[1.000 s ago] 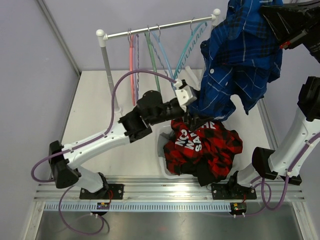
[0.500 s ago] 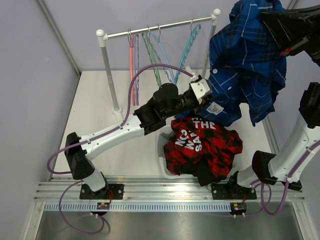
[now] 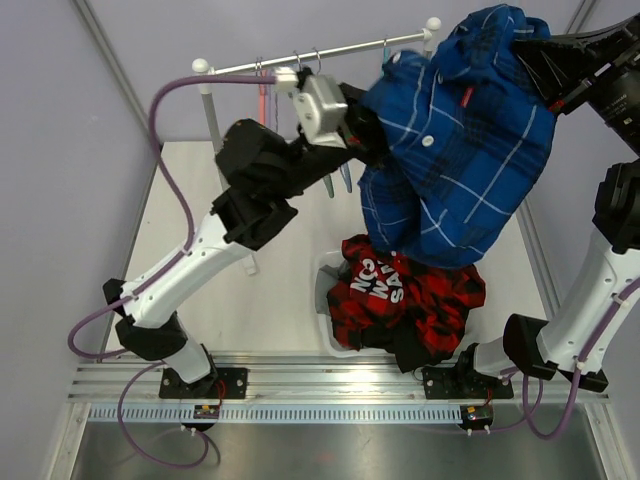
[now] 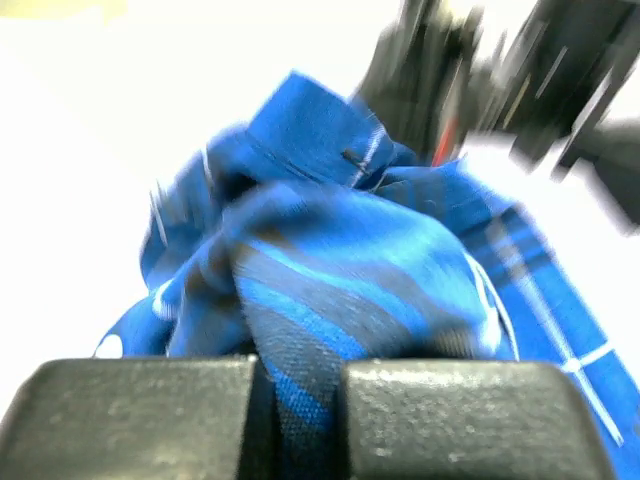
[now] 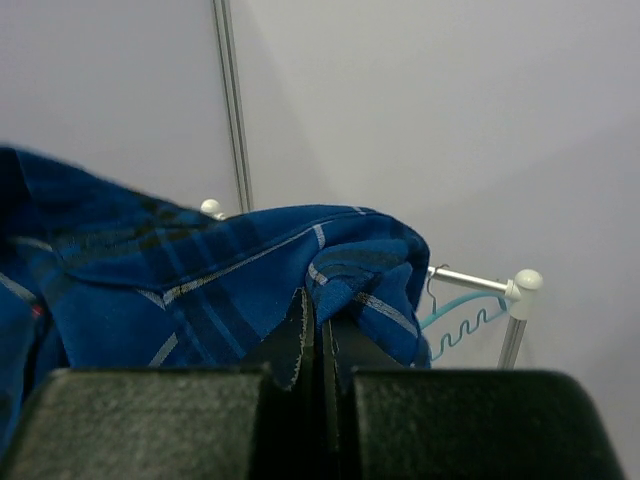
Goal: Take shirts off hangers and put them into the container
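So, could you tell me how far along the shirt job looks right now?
Done: the red-and-black plaid shirt with white lettering lies in the white plastic basket, dark fabric beneath it. In hand: the blue plaid shirt, pinched by the left end effector and right end effector above the basket. Left: lowering it in and releasing.

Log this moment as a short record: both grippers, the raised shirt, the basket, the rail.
left gripper: shut on the blue plaid shirt
right gripper: shut on the same shirt
blue plaid shirt: lifted off the table, spread between both grippers
white basket: holds a red-and-black plaid shirt, which spills over its rim
rail: at the back, partly hidden by the left arm
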